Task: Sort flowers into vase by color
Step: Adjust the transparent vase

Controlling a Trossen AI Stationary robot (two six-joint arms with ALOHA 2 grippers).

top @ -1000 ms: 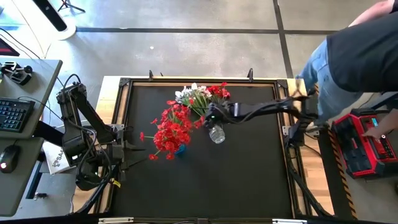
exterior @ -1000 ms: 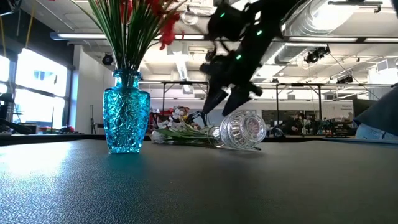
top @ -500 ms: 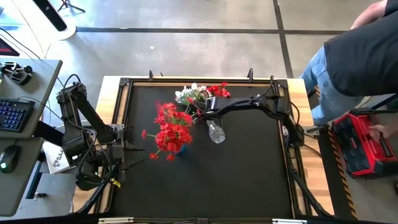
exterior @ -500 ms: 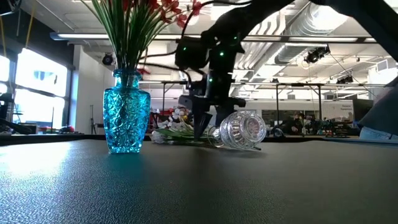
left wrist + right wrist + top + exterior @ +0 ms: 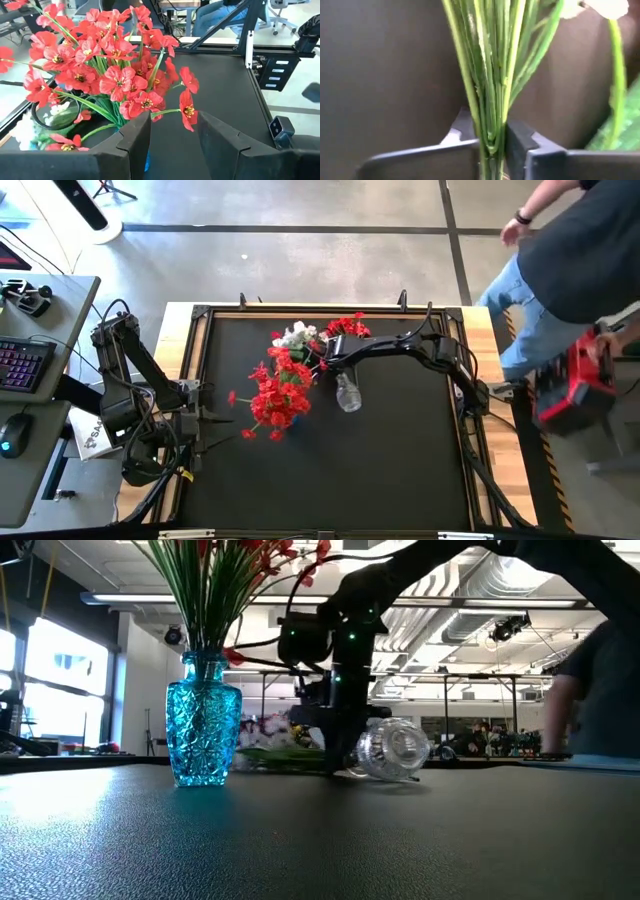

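From above, the right gripper (image 5: 325, 364) has barely moved in half a second, staying at the stems of the loose flowers (image 5: 322, 337) lying near the far edge of the table (image 5: 400, 470), toward its middle. A second earlier the arm was reaching straight in from the right edge; now it bends at the elbow near that edge. The blue vase (image 5: 288, 418) stands left of centre under its red bouquet (image 5: 275, 392). The left gripper (image 5: 228, 418) waits by the left edge. A person (image 5: 575, 255) at the right side has lifted a red case (image 5: 566, 385).

At table height, the right gripper is down at the table surface beside the toppled clear vase (image 5: 392, 750), lower than a second ago, when it hung above the vase. The blue vase (image 5: 204, 718) is upright.

The left wrist camera shows its own fingers (image 5: 134, 135) spread apart with nothing between them, facing the red bouquet (image 5: 110, 70).

The right wrist camera shows green stems (image 5: 492, 75) pinched between the closed fingers (image 5: 520, 137), a white blossom at the picture's corner.

My reading: a bunch is now gripped, but the vase meant for white flowers lies on its side, so placing them could be awkward.
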